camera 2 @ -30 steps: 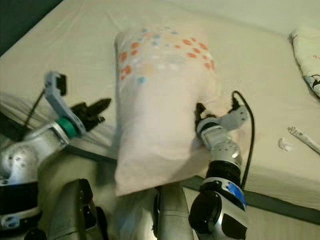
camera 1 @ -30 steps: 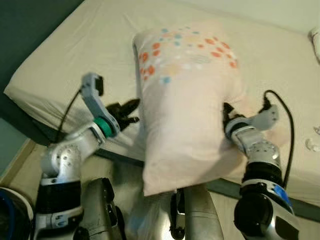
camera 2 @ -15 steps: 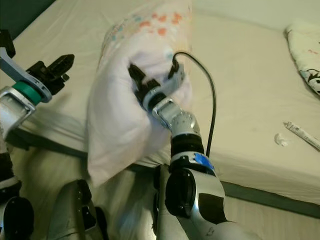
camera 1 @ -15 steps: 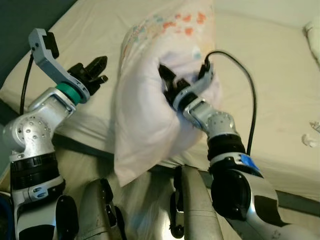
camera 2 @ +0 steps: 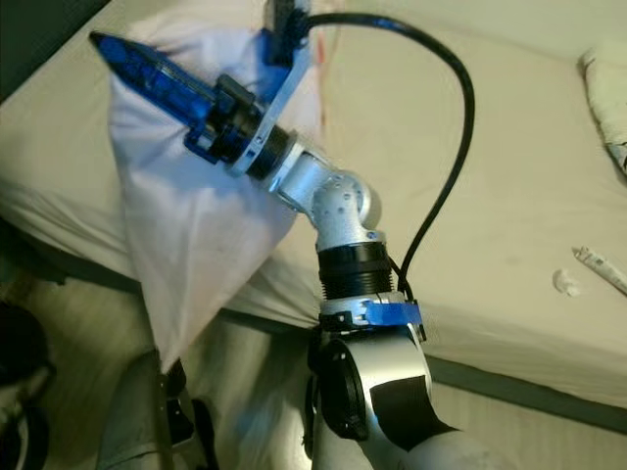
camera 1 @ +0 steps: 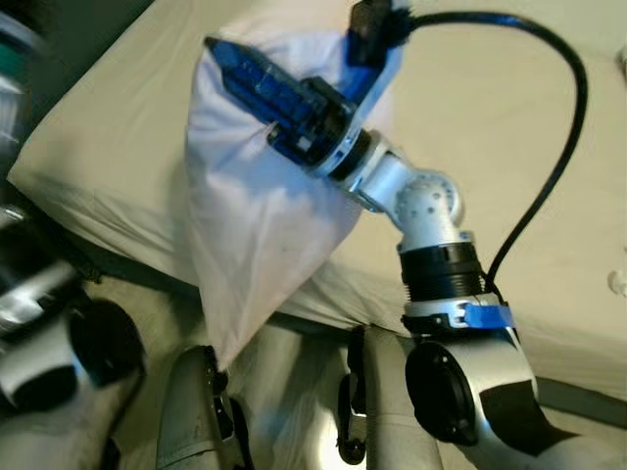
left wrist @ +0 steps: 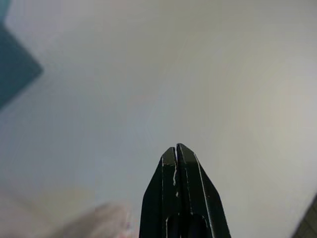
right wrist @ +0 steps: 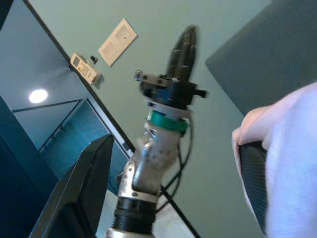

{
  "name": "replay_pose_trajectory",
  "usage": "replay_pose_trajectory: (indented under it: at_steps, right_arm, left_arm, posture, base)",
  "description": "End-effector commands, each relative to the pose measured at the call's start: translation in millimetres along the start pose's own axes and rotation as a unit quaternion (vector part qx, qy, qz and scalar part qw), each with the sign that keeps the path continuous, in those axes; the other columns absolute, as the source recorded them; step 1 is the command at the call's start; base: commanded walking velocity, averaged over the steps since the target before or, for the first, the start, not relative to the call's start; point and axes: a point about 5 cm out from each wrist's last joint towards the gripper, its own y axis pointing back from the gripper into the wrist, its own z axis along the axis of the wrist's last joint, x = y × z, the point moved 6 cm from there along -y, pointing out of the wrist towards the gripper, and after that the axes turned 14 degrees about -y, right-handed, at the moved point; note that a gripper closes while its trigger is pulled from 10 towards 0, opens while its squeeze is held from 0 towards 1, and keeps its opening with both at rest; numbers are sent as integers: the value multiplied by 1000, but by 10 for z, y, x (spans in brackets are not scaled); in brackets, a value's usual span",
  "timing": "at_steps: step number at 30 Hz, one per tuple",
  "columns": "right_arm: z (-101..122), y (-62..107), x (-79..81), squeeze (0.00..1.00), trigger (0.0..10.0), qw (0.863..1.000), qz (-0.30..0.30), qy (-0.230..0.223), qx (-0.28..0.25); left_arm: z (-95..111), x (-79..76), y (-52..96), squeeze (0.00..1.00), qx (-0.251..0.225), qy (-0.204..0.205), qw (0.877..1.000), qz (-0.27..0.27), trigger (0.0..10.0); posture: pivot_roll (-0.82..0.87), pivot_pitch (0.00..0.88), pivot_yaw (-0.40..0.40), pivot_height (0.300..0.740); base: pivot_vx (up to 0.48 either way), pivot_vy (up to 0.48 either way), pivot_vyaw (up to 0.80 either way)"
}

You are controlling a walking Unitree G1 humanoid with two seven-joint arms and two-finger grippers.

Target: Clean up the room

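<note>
A white pillow [camera 1: 255, 225] hangs in a cone over the bed's near edge, its lower tip above my legs. My right gripper [camera 1: 230, 73] is raised close to the head camera and points up and to the left. One long finger [camera 2: 147, 64] lies across the pillow's top. In the right wrist view the fingers stand apart, with pillow fabric [right wrist: 292, 163] draped over the outside of one finger [right wrist: 252, 178]. My left arm [camera 1: 29, 294] is a blur at the left edge. My left gripper [left wrist: 176, 147] is shut, empty and points upward.
The bed [camera 1: 549, 196] with its beige sheet fills the space ahead, and its near edge runs just in front of my legs. On its right side lie a small white scrap [camera 2: 565, 282], a thin tube [camera 2: 602, 269] and a patterned cloth [camera 2: 609, 88].
My right arm has swung the pillow up and to the left, close to the camera. The pillow now hangs limp. The left arm has lifted out to the left edge.
</note>
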Motion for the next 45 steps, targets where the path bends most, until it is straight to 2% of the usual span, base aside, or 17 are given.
replay_pose_trajectory:
  at_steps: [1, 7, 9, 10, 13, 14, 16, 17, 18, 19, 22, 24, 25, 30, 31, 33, 45]
  right_arm:
    - [-116, -217, 166, 0, 10000, 997, 79, -12, -7]
    - [-79, -117, -85, 0, 10000, 1000, 2, 29, -3]
    - [42, 18, -311, 0, 10000, 996, -66, 50, -32]
    - [94, 73, -359, 0, 10000, 994, -81, 54, -44]
    - [164, 137, -387, 0, 10000, 992, -92, 59, -56]
    - [164, 137, -387, 0, 10000, 992, -92, 59, -56]
    - [211, 165, -406, 0, 10000, 991, -100, 65, -65]
    - [240, 192, -444, 0, 10000, 989, -114, 67, -72]
    - [240, 192, -444, 0, 10000, 989, -114, 67, -72]
    - [266, 241, -516, 0, 10000, 985, -140, 67, -80]
    - [269, 253, -531, 0, 10000, 984, -145, 67, -81]
    - [260, 266, -544, 0, 10000, 983, -147, 67, -81]
    - [240, 302, -572, 0, 10000, 983, -151, 68, -82]
    - [248, 326, -608, 0, 10000, 981, -157, 69, -86]
    - [249, 332, -614, 0, 10000, 981, -158, 68, -85]
    - [245, 342, -631, 0, 10000, 981, -162, 66, -84]
    - [210, 322, -660, 0, 10000, 982, -162, 58, -82]
  left_arm:
    - [-48, -59, 3, 0, 14, -2, 1000, -13, 10000]
    - [-262, -176, 51, 0, 65, -36, 996, -38, 10000]
    - [-597, -401, 255, 0, 160, -105, 973, -124, 10000]
    - [-763, -424, 404, 0, 213, -155, 952, -158, 10000]
    - [-1016, -244, 681, 0, 308, -257, 898, -179, 10000]
    - [-1016, -244, 681, 0, 308, -257, 898, -179, 10000]
    - [-1204, 72, 953, 0, 394, -353, 829, -181, 10000]
    - [-1310, 173, 1211, 0, 440, -387, 781, -215, 10000]
    - [-1310, 173, 1211, 0, 440, -387, 781, -215, 10000]
    - [-1442, 221, 1580, 0, 492, -402, 725, -265, 10000]
    - [-1468, 212, 1656, 0, 500, -399, 718, -276, 10000]
    - [-1512, 160, 1722, 0, 506, -375, 727, -274, 10000]
    - [-1801, 65, 1973, 0, 532, -335, 737, -247, 10000]
    - [-2082, 14, 2090, 0, 534, -330, 750, -208, 10000]
    - [-2152, -8, 2031, 1000, 518, -332, 766, -188, 10000]
    - [-2236, -147, 1930, 1000, 470, -355, 784, -197, 10000]
    - [-2472, -428, 1994, 1000, 430, -397, 783, -210, 10000]
  posture:
    - [17, 161, 20, 583]
    - [13, 162, 20, 583]
    - [7, 163, 25, 583]
    - [9, 167, 28, 583]
    - [16, 168, 31, 583]
    - [16, 168, 31, 583]
    - [21, 169, 32, 583]
    - [30, 169, 29, 583]
    - [30, 169, 29, 583]
    - [34, 172, 27, 583]
    - [34, 172, 27, 583]
    - [33, 173, 29, 583]
    - [23, 174, 27, 583]
    - [17, 174, 23, 583]
    - [9, 174, 18, 583]
    - [6, 174, 13, 583]
    - [5, 172, 4, 583]
  base:
    - [0, 0, 0]
    - [0, 0, 0]
    - [0, 0, 0]
    - [0, 0, 0]
    - [0, 0, 0]
    - [0, 0, 0]
    - [0, 0, 0]
    - [0, 0, 0]
    - [0, 0, 0]
    - [0, 0, 0]
    - [0, 0, 0]
    - [0, 0, 0]
    - [0, 0, 0]
    - [0, 0, 0]
    - [0, 0, 0]
    - [0, 0, 0]
    - [0, 0, 0]
